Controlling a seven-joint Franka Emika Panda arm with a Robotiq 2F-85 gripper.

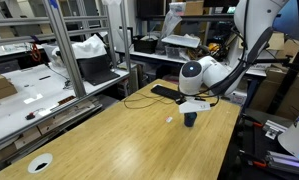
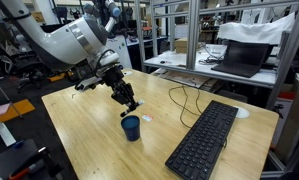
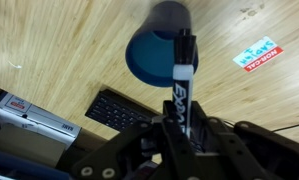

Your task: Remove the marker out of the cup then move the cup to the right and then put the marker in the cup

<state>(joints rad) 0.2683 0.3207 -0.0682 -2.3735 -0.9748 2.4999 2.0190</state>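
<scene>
While the tool is closed almost fully on the marker, pinching the end nearest the wrist, the marker's long axis runs straight out from between the jaws with its dark tip leading. Just beyond that tip in the wrist view is the cup. Its open mouth sits slightly left of the marker's line, not squarely under it. In an exterior view the tool hangs right above the cup without touching it, and the marker looks clear of the rim. The cup stands upright on the counter, with the keyboard to its right. I judge the coming move depends on this vertical line-up of tip over mouth.
</scene>
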